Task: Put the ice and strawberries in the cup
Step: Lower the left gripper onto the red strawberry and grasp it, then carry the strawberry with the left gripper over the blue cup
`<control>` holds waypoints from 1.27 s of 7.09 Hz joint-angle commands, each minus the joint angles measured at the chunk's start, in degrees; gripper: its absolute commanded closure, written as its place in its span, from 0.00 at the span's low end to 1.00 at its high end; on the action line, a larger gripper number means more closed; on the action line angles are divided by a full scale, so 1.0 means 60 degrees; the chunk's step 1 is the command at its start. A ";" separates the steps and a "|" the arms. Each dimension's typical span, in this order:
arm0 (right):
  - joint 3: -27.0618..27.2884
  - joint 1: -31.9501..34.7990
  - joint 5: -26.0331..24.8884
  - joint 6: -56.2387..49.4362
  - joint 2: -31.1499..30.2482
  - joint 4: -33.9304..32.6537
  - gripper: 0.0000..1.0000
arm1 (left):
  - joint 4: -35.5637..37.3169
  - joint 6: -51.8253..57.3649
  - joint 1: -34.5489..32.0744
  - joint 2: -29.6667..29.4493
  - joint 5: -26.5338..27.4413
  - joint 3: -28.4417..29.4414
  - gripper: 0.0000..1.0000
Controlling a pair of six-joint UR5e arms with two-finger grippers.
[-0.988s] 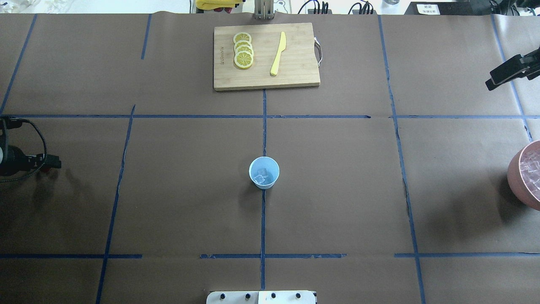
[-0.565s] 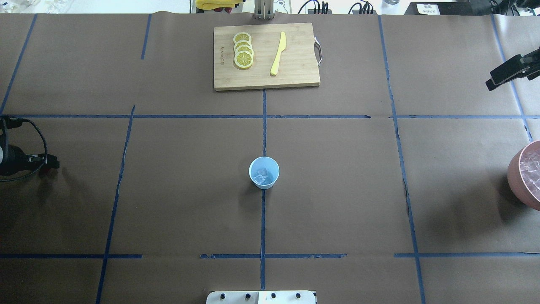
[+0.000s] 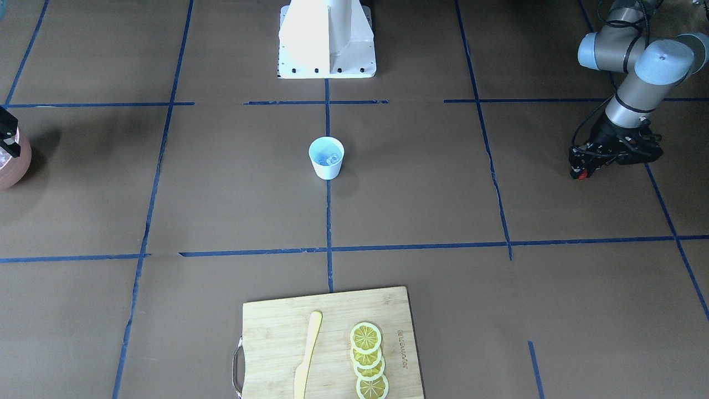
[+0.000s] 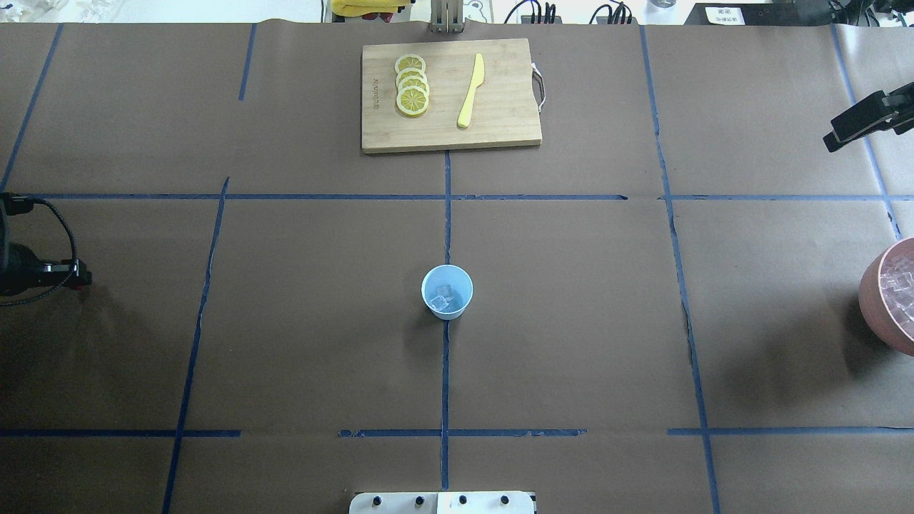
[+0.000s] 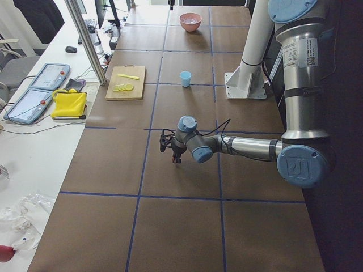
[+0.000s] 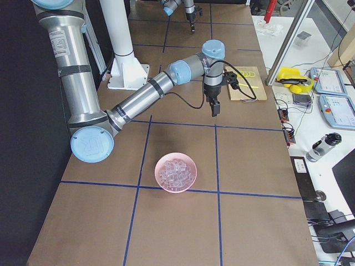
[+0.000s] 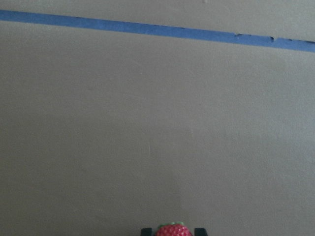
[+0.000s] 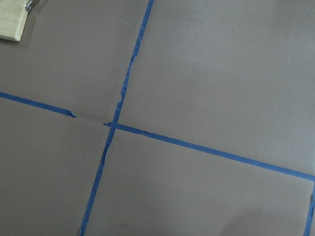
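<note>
Grips the strawberry (image 7: pixel 172 230) in the left hand (image 4: pixel 81 275), well apart from the cup (image 4: pixel 447 291) holding ice (image 4: pixel 443 295). Probably light, rounded, slippery: wants a gentle pinch across its middle. The right hand is wide open.

Robotics lab / test cell, not a home or kitchen. What shows it:
- A wide surface wrapped in brown paper (image 4: pixel 571 300), marked into a grid w/ blue tape lines (image 4: pixel 445 371).
- Grey-and-blue jointed industrial robot arms (image 5: pixel 298 85) rise from a white bolted pedestal (image 3: pixel 327 44).
- A white side bench (image 5: pixel 28 153) carries two grey tablet-style teach pendants w/ red stop buttons (image 5: pixel 48 76).
- An aluminium frame post (image 5: pixel 88 45) stands at the bench edge.
- Black cables & plugs (image 4: pixel 534 10) are bunched along the far side.
</note>
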 commanded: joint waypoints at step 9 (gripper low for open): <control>-0.1949 0.2780 0.1516 -0.3097 -0.2002 0.1103 0.00 | 0.9451 -0.3844 0.1778 -0.7053 -0.1148 -0.2810 0.96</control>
